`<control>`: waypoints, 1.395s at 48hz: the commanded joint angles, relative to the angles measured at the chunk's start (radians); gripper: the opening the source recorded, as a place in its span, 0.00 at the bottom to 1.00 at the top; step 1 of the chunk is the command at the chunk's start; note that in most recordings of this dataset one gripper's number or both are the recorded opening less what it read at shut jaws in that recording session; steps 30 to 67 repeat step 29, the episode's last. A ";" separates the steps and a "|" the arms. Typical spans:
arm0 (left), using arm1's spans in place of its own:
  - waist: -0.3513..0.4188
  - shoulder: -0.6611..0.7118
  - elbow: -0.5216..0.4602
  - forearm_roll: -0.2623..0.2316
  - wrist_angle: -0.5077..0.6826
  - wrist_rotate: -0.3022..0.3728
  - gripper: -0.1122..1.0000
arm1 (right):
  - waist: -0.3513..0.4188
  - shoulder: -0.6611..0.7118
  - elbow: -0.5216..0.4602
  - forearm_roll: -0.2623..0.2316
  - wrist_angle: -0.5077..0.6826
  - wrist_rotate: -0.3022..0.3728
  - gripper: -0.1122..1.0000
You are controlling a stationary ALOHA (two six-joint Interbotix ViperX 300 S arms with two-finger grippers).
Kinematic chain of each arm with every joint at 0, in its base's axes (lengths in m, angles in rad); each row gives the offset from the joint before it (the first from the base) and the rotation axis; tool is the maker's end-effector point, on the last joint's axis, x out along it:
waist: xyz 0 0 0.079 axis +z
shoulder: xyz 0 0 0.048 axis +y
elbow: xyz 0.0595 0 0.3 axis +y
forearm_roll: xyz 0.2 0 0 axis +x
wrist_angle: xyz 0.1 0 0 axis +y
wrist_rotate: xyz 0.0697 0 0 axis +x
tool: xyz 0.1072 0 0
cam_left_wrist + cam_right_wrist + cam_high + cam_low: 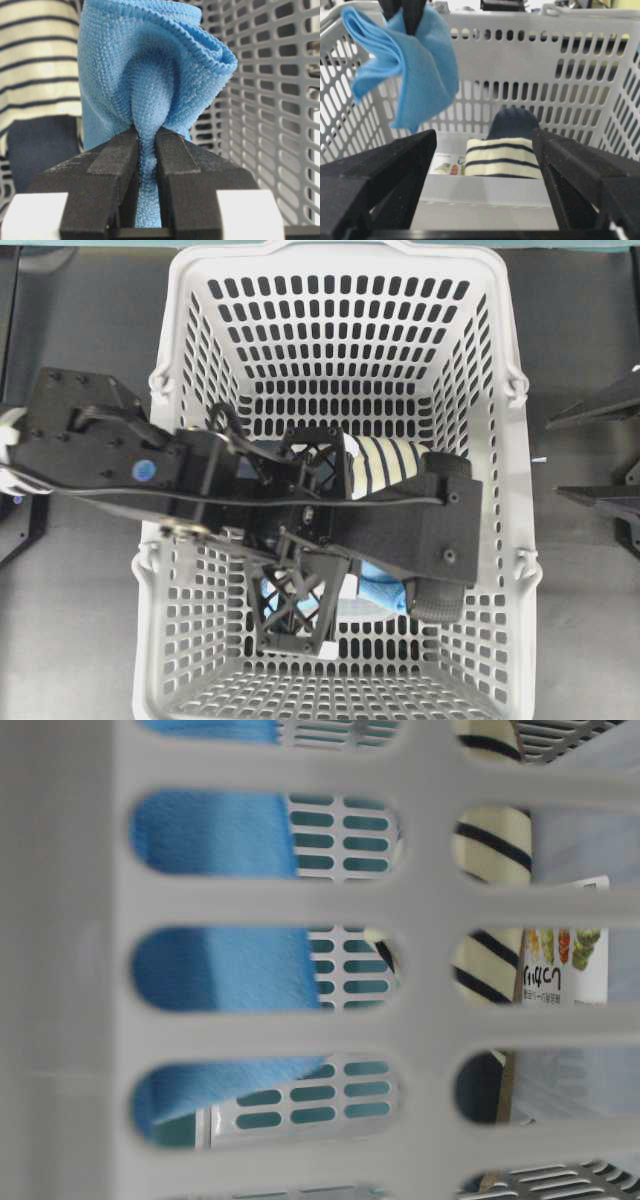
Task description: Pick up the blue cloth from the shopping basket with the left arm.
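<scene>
My left gripper is shut on a pinched fold of the light blue cloth, which bunches up beyond the jaws. In the right wrist view the cloth hangs from the left gripper near the left wall of the light grey shopping basket. From overhead the left arm covers most of the cloth inside the basket; the left gripper is largely hidden. My right gripper is wide open and empty just outside the basket, at the overhead view's right edge.
A rolled navy and cream striped garment lies in the basket's middle, beside the cloth. A flat packet with a printed label lies on the basket floor. Slotted walls stand close round the left gripper.
</scene>
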 commanded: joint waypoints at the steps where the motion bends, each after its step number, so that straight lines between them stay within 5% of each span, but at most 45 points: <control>1: 0.009 -0.052 0.014 0.003 -0.021 0.000 0.16 | 0.003 0.005 -0.008 0.003 -0.011 0.002 0.78; 26: 0.011 -0.176 0.279 0.003 -0.219 0.000 0.16 | 0.003 0.005 0.005 0.003 -0.054 0.002 0.78; 67: 0.008 -0.181 0.285 0.003 -0.222 0.000 0.16 | 0.003 0.005 0.008 0.003 -0.054 0.002 0.78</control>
